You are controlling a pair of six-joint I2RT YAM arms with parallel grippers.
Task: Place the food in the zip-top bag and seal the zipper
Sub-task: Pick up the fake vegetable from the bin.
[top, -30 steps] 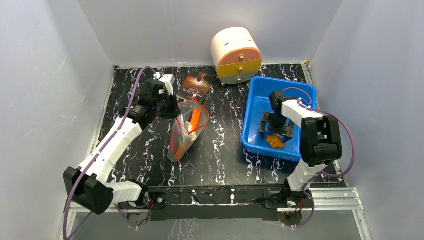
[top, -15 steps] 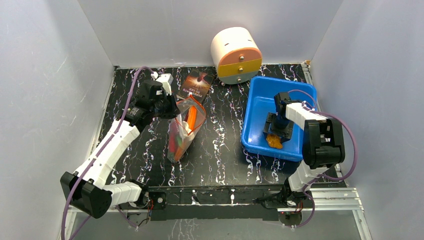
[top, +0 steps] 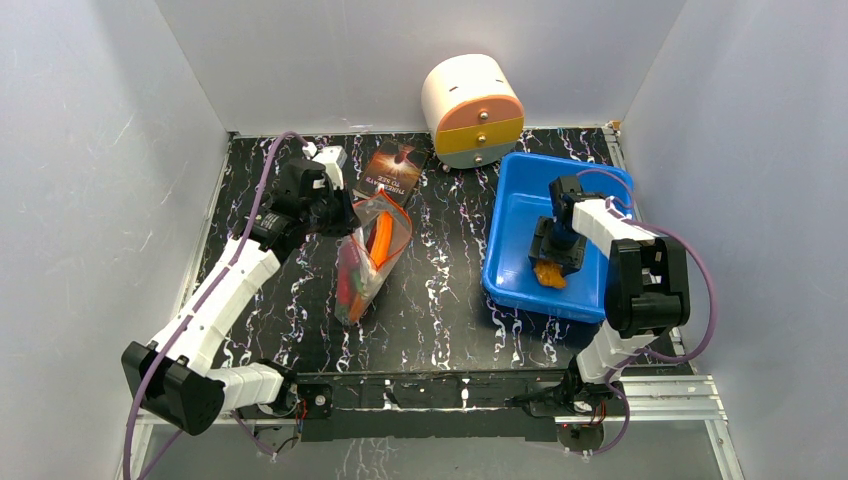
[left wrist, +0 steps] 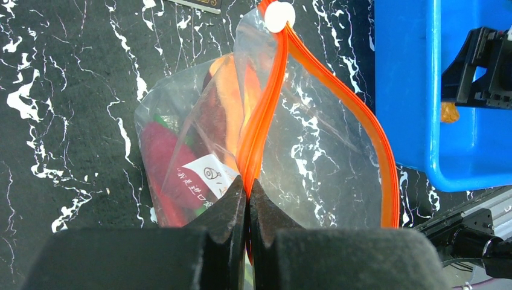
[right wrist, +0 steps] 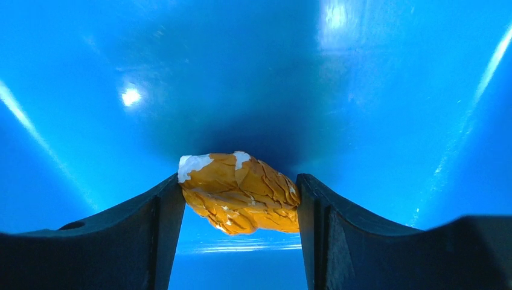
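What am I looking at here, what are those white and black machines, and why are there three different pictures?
They are two robot arms, a left arm and a right arm, bolted to the near edge of a black marbled table. The wide picture comes from a fixed camera above and behind them. The other two come from small cameras on each wrist, looking past its own claw. The left claw is pinched shut on the orange zipper strip of a clear zip-top bag, which already holds several toy foods. The right claw reaches into a blue tub and is closed on an orange-brown food piece. At the back are a dark book and a round drawer box.
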